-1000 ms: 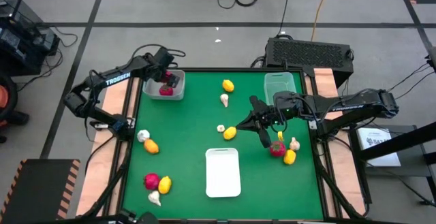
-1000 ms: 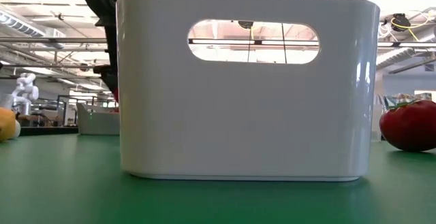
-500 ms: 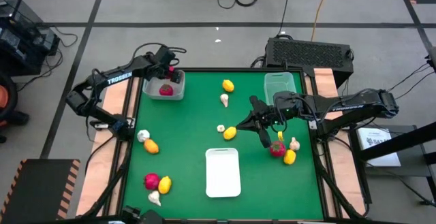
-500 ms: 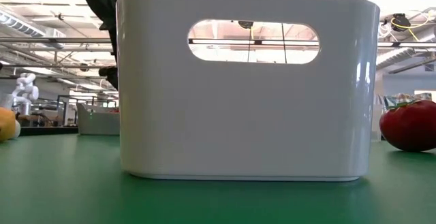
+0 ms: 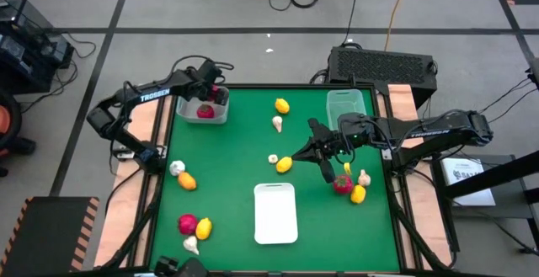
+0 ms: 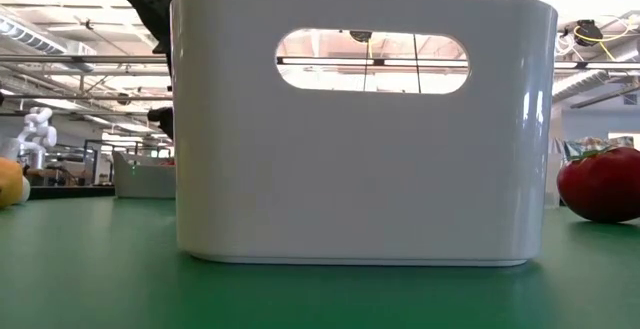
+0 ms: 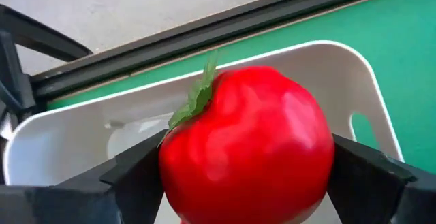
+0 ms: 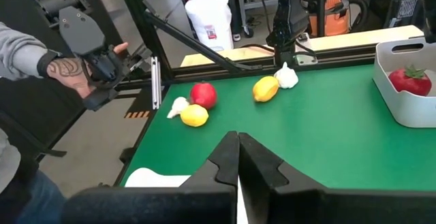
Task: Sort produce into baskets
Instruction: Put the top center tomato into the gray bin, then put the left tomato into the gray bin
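Inside the whitish tub [image 5: 203, 109] at the tabletop's [image 5: 244, 155] far-left corner, a glossy red tomato [image 7: 246, 146] with green leaf sits between the left pincer's [image 5: 208, 92] spread fingers. Right pincer [image 5: 313, 149] hovers mid-tabletop, fingers together. Other produce lies scattered; green felt, grey floor around.

On the table: three red round pieces [image 5: 205, 110], five yellow or orange lemon-shaped pieces [image 5: 282, 105] and five white garlic bulbs [image 5: 277, 124]. Containers: two translucent tubs [image 5: 345, 105] and one white handled bin [image 5: 275, 213]. Two arms are present.
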You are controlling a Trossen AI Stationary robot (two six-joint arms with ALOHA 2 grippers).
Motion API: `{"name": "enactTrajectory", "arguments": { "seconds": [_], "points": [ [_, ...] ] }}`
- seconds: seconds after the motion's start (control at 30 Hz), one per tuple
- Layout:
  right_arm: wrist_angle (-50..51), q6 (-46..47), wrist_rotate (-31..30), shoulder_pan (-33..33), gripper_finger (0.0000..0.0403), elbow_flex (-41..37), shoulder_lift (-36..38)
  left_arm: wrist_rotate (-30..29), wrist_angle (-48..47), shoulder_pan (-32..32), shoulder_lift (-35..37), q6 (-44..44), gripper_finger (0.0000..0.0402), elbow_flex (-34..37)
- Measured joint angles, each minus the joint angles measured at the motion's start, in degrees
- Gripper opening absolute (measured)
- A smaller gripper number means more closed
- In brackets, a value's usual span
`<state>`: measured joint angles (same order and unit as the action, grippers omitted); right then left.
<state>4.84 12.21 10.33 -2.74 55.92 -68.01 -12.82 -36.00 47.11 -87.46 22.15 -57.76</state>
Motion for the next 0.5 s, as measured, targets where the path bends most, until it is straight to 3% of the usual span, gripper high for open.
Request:
{"name": "enactTrajectory", "arguments": {
  "seconds": [0.2,0.4,0.5],
  "points": [
    [0.02,-0.02,0.00,0.00,0.0000,0.01,0.00,3.80,-0.37,0.92,0.00,0.07,0.0340,0.00],
    [0.02,-0.04,0.00,0.00,0.0000,0.02,0.00,2.99,-0.97,1.36,0.00,2.00,0.0389,0.00],
    [0.02,-0.04,0.00,0.00,0.0000,0.02,0.00,1.40,-0.99,1.36,0.00,3.04,0.0393,-0.02]
  ]
}}
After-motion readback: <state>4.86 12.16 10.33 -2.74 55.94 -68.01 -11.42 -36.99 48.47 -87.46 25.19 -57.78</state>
